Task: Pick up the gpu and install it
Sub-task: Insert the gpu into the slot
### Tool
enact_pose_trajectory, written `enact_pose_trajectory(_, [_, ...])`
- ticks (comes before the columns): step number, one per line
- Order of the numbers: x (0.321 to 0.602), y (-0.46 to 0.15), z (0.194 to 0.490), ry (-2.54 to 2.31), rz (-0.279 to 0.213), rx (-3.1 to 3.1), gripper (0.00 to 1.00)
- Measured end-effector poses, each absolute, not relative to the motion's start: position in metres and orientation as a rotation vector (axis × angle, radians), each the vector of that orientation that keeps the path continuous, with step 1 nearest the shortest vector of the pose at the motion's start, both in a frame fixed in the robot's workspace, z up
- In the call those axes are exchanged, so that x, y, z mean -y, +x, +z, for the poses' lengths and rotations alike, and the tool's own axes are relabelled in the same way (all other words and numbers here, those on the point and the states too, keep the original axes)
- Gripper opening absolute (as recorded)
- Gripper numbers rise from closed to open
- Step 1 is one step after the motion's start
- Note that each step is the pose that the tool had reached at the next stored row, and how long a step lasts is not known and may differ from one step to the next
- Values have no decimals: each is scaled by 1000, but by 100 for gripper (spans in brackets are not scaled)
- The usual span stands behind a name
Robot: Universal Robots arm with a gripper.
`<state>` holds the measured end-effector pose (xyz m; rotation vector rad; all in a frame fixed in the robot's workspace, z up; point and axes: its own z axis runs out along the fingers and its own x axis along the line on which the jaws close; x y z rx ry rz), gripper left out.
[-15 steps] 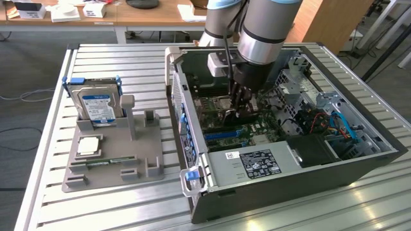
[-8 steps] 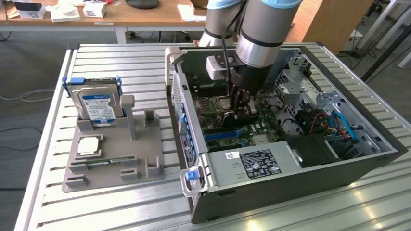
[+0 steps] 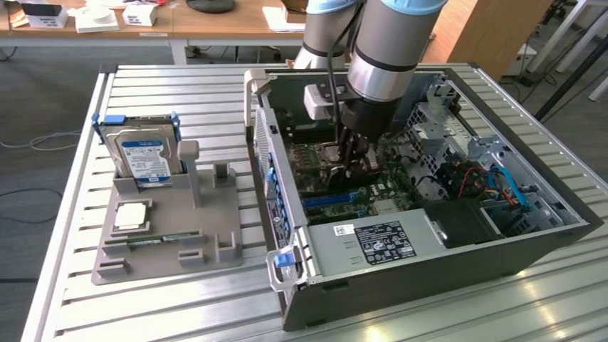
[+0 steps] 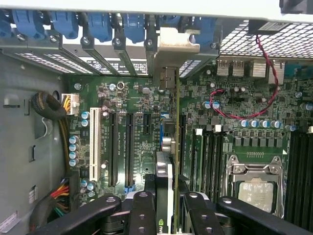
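My gripper reaches down inside the open computer case, over the motherboard. It is shut on the gpu, a thin dark card seen edge-on that stands upright between the black fingers. The card's metal bracket lies against the case's rear slot openings, beside the blue clips. The card runs along an expansion slot of the board; I cannot tell whether it sits fully in it.
A grey holder on the slatted table at the exterior view's left carries a hard drive, a processor and a memory stick. Inside the case are a power supply, a CPU socket, a red wire and cable bundles.
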<state>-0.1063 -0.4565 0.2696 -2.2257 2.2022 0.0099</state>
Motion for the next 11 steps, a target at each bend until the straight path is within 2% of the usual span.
enact_pose_trajectory(11, [457, -109, 267, -2226, 10, -2202, 27])
